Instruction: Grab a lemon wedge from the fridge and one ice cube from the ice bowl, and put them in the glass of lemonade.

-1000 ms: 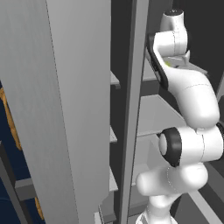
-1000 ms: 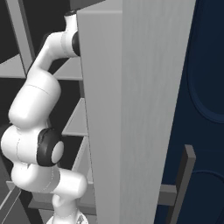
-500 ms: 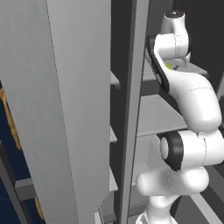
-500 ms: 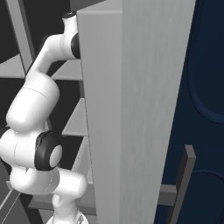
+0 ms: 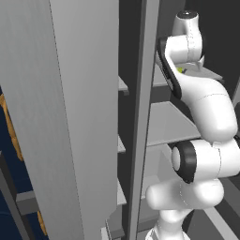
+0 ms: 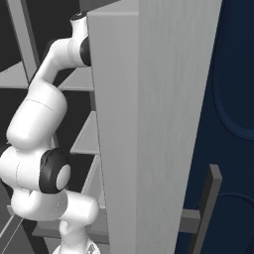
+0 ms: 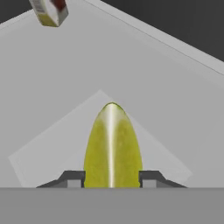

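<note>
The lemon wedge (image 7: 112, 144), yellow-green and pointed, lies on a grey shelf (image 7: 144, 74) of the fridge. My gripper (image 7: 112, 178) is shut on it, one dark fingertip (image 7: 75, 178) pressed against each side of the wedge. In the left base view the arm reaches up into the open fridge (image 5: 173, 122), and a speck of the lemon wedge (image 5: 180, 71) peeks out by the hand at the upper shelf. The ice bowl and the glass of lemonade are out of view.
A small box (image 7: 49, 11) with red and yellow print stands at the far end of the shelf. The open grey fridge door (image 5: 70, 117) stands close on the arm's left, another grey door panel (image 6: 149, 124) on its right. Navy cabinets (image 6: 233, 99) lie beyond.
The arm's elbow has sunk a little while the hand stays at the upper shelf. Base and cameras have not shifted.
</note>
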